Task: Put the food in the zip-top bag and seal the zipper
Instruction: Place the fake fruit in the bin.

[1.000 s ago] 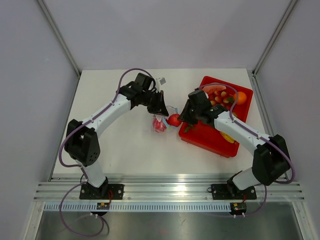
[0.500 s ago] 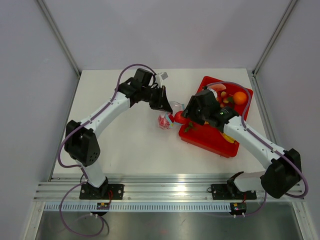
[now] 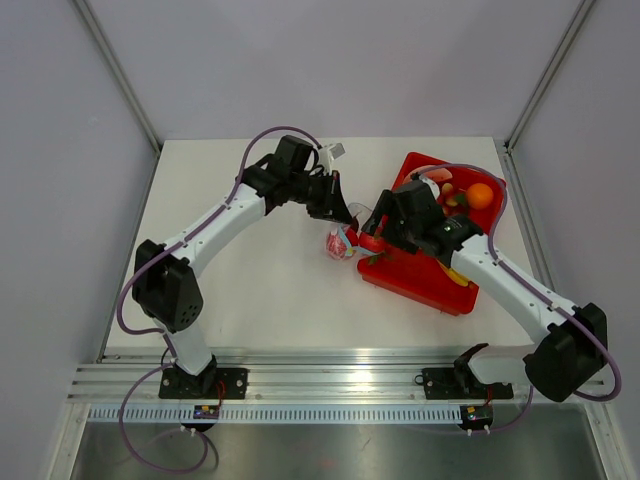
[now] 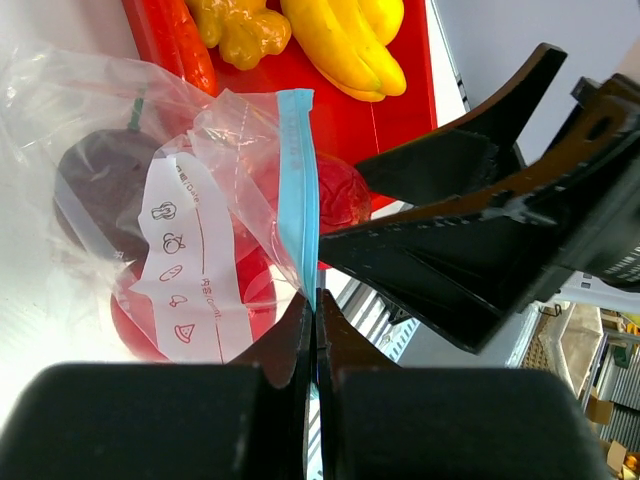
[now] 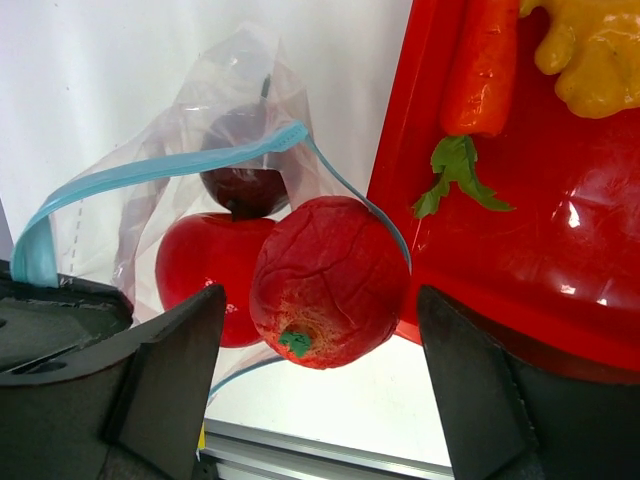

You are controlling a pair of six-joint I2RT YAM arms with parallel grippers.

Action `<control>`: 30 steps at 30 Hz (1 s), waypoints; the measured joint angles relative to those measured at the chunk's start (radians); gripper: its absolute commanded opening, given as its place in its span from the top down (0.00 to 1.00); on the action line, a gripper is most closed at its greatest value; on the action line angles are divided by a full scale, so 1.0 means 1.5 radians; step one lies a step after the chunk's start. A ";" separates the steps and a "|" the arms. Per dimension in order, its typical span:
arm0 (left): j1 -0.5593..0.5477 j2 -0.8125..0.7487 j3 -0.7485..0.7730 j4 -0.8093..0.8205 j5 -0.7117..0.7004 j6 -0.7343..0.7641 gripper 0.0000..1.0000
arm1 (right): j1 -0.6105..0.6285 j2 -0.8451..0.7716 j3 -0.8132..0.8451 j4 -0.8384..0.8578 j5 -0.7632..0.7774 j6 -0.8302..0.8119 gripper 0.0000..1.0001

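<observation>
The red tray (image 3: 405, 282) lies at the right of the white table (image 3: 250, 300), with a yellow banana (image 3: 456, 274) at its near end. A carrot (image 5: 484, 70) and a yellow knobbly piece (image 5: 595, 45) rest on the tray by its left edge.

Just left of the tray sits the zip-top bag (image 3: 338, 245), clear and crinkled, its mouth turned toward the tray. Inside it, close together, are a smooth red fruit (image 5: 205, 275) and a dark purple fruit (image 5: 240, 165). A wrinkled red fruit (image 5: 330, 285) sits in the bag's mouth, ringed by the light blue zipper (image 5: 170, 165), just beside the tray's left edge.

The right gripper (image 3: 374, 233) reaches in from the right. Its fingers (image 5: 165, 380) are spread wide on either side of that wrinkled fruit, clear of it and holding nothing.

Just beyond the bag, the left gripper (image 4: 316, 300) comes in from the far left. Its jaws are pressed together, pinching the zipper near one end, and the strip runs straight from them along the mouth.

At the tray's far end lies an orange fruit (image 3: 481, 195).
</observation>
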 measured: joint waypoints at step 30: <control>0.001 0.002 -0.006 0.000 -0.018 0.009 1.00 | 0.000 -0.028 0.019 -0.028 0.071 0.004 0.58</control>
